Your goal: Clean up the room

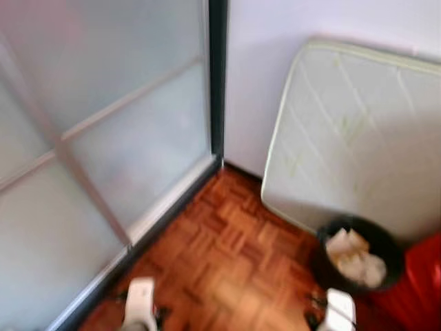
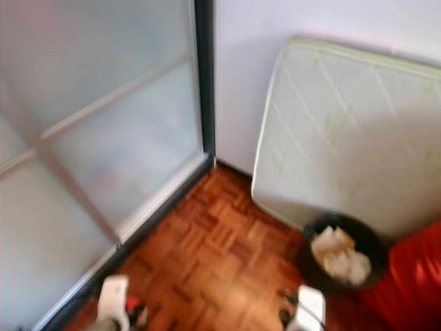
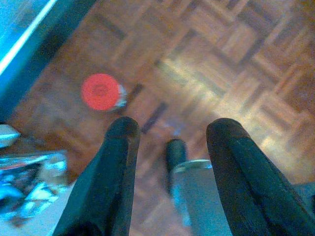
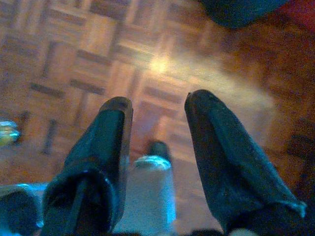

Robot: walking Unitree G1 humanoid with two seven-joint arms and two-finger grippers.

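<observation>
Ahead, left: we face a sliding glass door (image 1: 103,138) that runs along our left side into the corner.
Ahead, centre: the wall (image 1: 275,55) meets the door frame at that corner.
Ahead, right: a mattress (image 1: 358,138) stands on edge on the floor, leaning back against the wall.
In front of the mattress: a bin (image 1: 360,255) sits on the floor, touching or just beside the mattress's lower edge, with crumpled paper (image 1: 355,258) inside it.
Below us: the parquet floor (image 1: 227,255) lies between the door and the bin.
Under our left tool (image 3: 170,135): a round lid (image 3: 100,91) lies on the floor near the door track.
</observation>
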